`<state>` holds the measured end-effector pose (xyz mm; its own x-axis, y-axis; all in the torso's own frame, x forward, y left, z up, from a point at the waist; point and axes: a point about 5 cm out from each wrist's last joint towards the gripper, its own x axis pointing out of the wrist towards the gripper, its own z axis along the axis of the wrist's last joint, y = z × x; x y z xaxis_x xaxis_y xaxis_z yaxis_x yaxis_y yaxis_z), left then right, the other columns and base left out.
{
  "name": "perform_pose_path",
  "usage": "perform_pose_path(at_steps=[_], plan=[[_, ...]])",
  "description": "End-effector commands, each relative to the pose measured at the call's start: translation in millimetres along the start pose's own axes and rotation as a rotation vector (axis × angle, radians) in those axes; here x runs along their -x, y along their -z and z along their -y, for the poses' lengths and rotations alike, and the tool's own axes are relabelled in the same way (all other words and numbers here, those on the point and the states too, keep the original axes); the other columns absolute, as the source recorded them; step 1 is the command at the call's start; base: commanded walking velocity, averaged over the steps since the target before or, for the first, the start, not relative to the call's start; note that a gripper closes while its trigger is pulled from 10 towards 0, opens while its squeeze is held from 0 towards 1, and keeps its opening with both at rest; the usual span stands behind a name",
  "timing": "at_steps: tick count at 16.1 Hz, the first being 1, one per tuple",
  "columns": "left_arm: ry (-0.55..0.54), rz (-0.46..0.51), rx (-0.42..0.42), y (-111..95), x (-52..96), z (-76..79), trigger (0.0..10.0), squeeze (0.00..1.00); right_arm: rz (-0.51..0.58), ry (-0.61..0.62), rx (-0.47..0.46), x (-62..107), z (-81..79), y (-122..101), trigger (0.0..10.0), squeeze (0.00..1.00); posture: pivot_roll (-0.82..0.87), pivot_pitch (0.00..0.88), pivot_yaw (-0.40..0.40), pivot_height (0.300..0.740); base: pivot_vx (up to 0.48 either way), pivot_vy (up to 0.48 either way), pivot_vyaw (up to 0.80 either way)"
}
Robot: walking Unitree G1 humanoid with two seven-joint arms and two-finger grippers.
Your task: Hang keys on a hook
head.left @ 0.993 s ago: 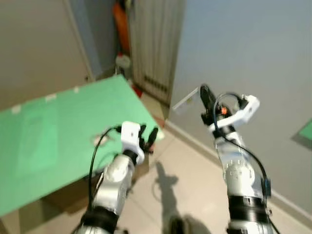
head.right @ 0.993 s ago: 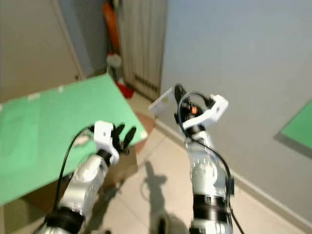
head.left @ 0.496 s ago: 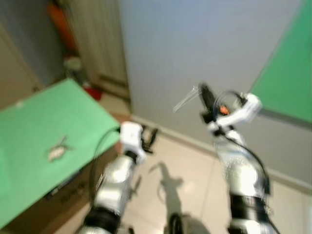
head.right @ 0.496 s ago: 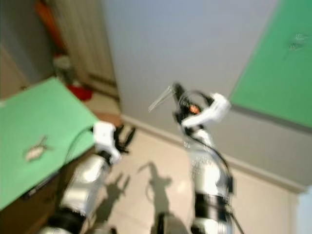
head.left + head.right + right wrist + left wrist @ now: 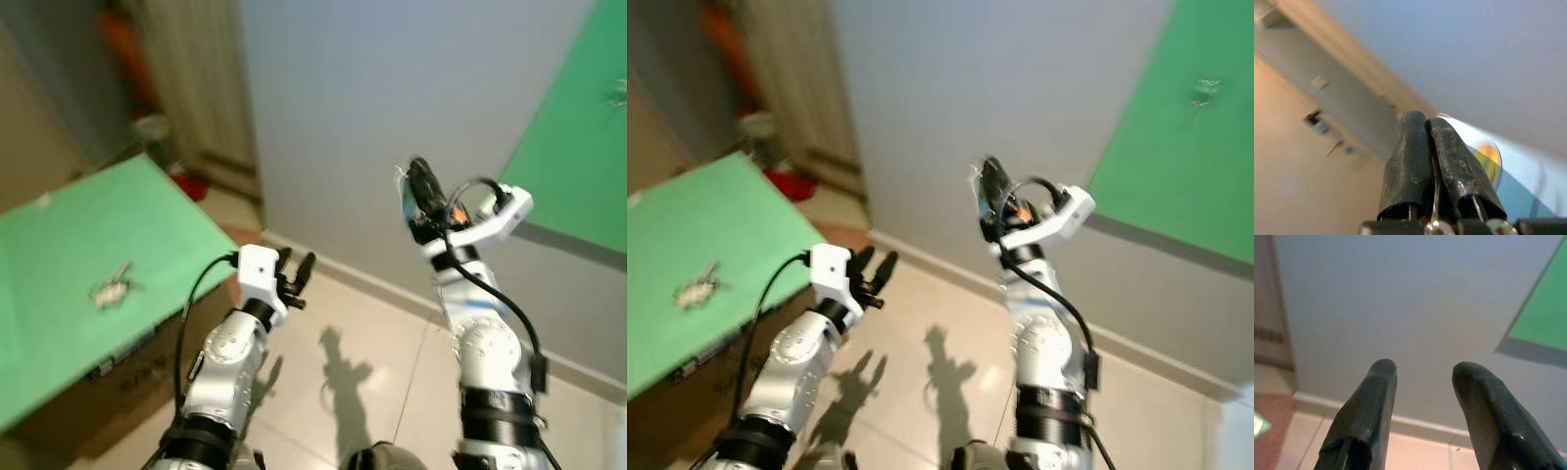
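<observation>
My right gripper [image 5: 419, 182] is raised in front of the grey wall, shut on a pale blue key tag [image 5: 1484, 156] with a yellow round mark. The tag shows beside the fingers [image 5: 405, 199]. On the wall to the right is a green panel [image 5: 568, 147] carrying a small hook [image 5: 1205, 91], well apart from the gripper. My left gripper [image 5: 294, 266] is held lower, open and holding nothing [image 5: 1422, 372]. A small bunch of keys [image 5: 113, 289] lies on the green table [image 5: 59, 333] at the left.
A brown box [image 5: 127, 382] sits under the green table. A ribbed radiator or door [image 5: 191, 78] and an orange object [image 5: 122, 44] stand in the far left corner. Pale floor tiles [image 5: 343, 392] spread below, with a skirting board along the wall.
The camera has kept shifting and the picture is sharper now. The tag in my right gripper has turned from sticking out leftward to lying close beside the fingers. Left gripper stays open.
</observation>
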<state>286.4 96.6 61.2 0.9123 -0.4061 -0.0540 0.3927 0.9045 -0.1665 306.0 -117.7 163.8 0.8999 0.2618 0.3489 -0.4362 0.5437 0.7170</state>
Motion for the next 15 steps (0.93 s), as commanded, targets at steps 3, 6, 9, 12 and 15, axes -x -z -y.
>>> perform_pose_path(at_steps=[3,6,9,12,15], plan=[[0.041,-0.015,0.015,3,-1.8,9.3,10.0,0.00,0.020,0.013,-0.010,5.2,2.3,-4,10.0,0.00,0.02,0.090,0.007,0.740,0.000,-0.480,0.00],[0.049,-0.015,0.016,3,-2.5,9.8,10.0,0.00,0.034,0.036,-0.008,5.8,5.2,-6,10.0,0.00,0.02,0.087,0.011,0.740,0.000,-0.480,0.00],[0.054,-0.011,0.017,2,-3.4,10.3,10.0,0.00,0.041,0.049,-0.001,6.4,7.2,-7,10.0,0.00,0.02,0.089,0.016,0.740,0.000,-0.480,0.00],[0.063,-0.012,0.019,1,-4.0,11.4,10.0,0.00,0.053,0.063,0.003,8.1,9.3,-10,10.0,0.00,0.02,0.093,0.021,0.740,0.000,-0.480,0.00],[0.065,-0.010,0.019,1,-4.8,11.8,10.0,0.00,0.031,0.121,0.077,8.4,15.8,-10,10.0,0.00,0.02,0.095,0.022,0.740,0.000,-0.480,0.00]])
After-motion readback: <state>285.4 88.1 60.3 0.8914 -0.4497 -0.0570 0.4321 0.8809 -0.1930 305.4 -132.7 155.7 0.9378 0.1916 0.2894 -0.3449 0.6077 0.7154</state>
